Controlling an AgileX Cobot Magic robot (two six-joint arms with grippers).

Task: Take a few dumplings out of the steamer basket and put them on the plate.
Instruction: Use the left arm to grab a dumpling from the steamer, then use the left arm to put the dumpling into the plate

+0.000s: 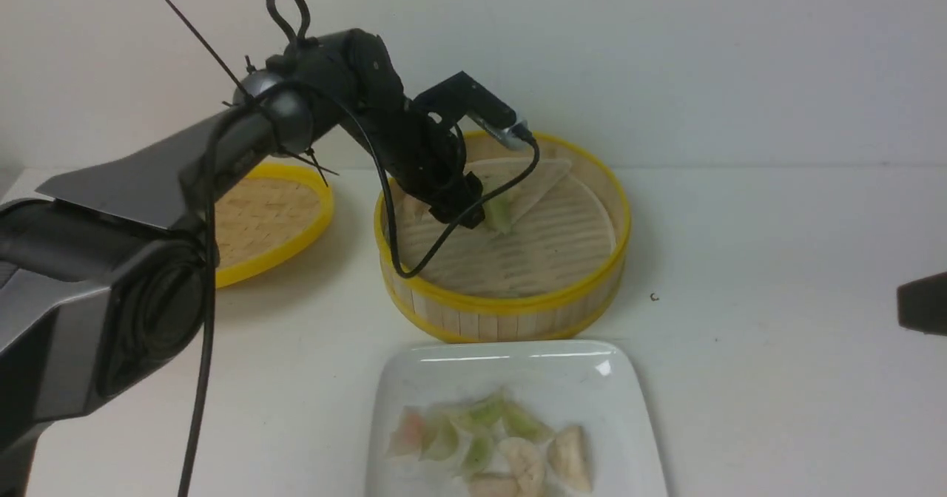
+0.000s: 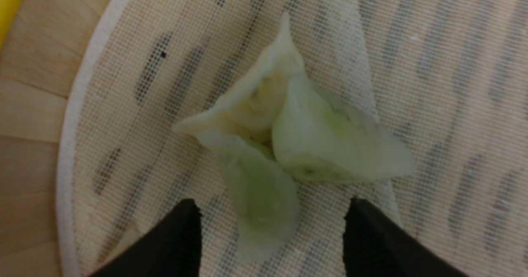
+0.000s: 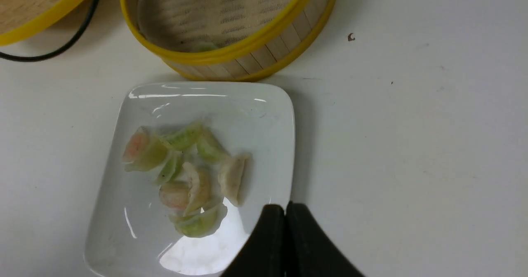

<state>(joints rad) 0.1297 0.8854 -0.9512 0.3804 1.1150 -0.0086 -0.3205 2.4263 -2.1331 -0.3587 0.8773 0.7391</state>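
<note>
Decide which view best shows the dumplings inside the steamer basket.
Left wrist view: the green dumplings sit mid-frame, clumped on the liner before the open left gripper. The front view shows only a green sliver beside it. The right wrist view barely glimpses one over the steamer basket rim.

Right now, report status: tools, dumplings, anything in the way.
Left tool open over dumplings in steamer basket. Right tool shut, empty, by plate. Plate already loaded. Liner fold beside the cluster.
</note>
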